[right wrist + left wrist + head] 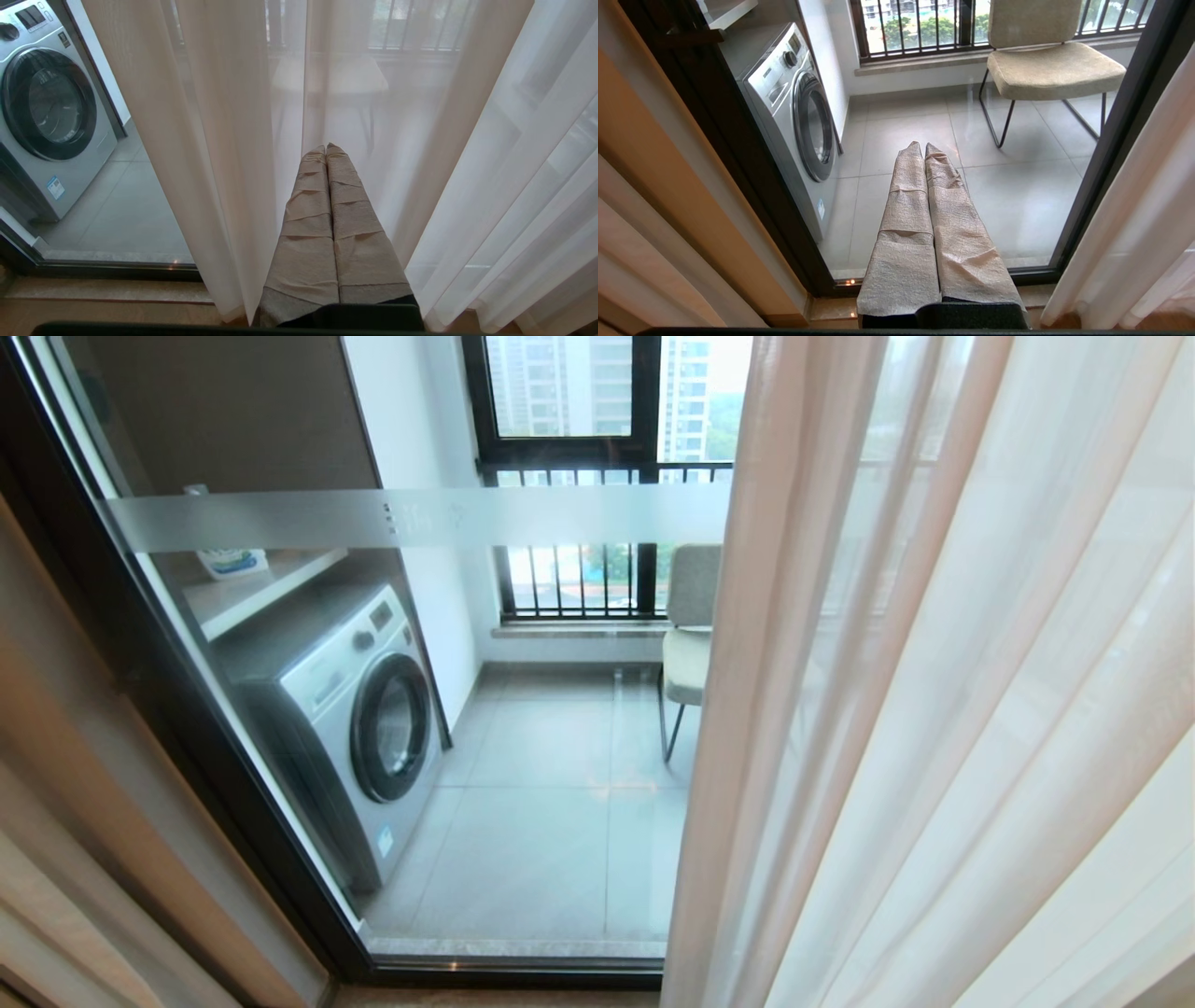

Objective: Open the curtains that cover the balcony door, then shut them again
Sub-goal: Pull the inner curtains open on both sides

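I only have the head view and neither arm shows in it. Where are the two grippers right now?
Observer: The left gripper is shut, empty, pointing at the bare glass of the balcony door.
Operator: And the right one?
Observer: The right gripper is also shut and empty, facing the sheer curtain; I cannot tell if it touches the cloth.
Operator: Anything hidden behind that curtain?
Observer: The left wrist view shows the whole chair on thin black legs, beyond the glass.

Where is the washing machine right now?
The washing machine stands out on the balcony behind the balcony door, on the head view's left, with the chair across the tiled floor.
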You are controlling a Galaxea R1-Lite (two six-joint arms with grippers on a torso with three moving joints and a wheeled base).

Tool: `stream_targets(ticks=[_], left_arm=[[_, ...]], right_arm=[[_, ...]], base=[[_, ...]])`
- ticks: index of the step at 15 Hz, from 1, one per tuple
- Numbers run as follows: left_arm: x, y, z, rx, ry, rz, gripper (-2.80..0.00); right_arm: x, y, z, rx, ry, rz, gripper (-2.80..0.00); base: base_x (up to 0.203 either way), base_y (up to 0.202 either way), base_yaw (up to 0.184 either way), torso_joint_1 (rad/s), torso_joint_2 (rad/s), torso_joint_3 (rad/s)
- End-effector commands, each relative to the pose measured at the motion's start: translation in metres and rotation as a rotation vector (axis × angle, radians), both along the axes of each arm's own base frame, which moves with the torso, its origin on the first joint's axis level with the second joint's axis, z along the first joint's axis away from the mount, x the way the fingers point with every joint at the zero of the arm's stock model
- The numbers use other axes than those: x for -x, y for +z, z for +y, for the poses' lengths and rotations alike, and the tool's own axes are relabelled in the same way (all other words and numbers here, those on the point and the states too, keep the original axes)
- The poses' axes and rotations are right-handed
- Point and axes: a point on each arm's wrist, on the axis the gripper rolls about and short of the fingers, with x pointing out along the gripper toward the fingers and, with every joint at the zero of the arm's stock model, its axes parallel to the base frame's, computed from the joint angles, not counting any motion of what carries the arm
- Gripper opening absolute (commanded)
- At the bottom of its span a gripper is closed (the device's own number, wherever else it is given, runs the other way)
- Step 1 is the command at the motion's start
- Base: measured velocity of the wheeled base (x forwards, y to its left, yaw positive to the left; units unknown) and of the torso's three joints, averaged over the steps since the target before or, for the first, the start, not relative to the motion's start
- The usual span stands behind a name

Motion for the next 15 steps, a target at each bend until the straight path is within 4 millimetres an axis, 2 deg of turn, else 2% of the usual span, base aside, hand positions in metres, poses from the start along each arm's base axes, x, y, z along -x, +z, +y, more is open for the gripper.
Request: stream_targets(ticks=[1,7,10,13,15], left_arm=[[0.0,0.0,0.0,-0.001,0.0,-0.001,-2.8],[0.0,0.0,0.0,-0.001,0.0,-0.001,-2.8],[0.0,0.0,0.0,-0.001,0.0,-0.001,-2.8],[0.0,0.0,0.0,-0.001,0.0,-0.001,-2.8],[0.0,0.0,0.0,-0.001,0.0,-0.001,-2.8]], right_arm=[[0.0,0.0,0.0,-0.009,0.0,0.002,-2.8],[0.0,0.0,0.0,-0.022,-0.005,-0.002,-2.8],[0.001,0.003,0.0,0.041,0.003,-0.011,-2.8],[0.004,0.024,0.001,0.042,0.04,-0.031,-2.8],[-0.001,0.047,0.001,0.037,0.056,-0.008,-2.8]], base=[[0.0,0.0,0.0,0.0,0.0,0.0],[0.0,0.0,0.0,0.0,0.0,0.0],[0.0,0.0,0.0,0.0,0.0,0.0],[0.0,0.0,0.0,0.0,0.0,0.0],[0.0,0.0,0.0,0.0,0.0,0.0]])
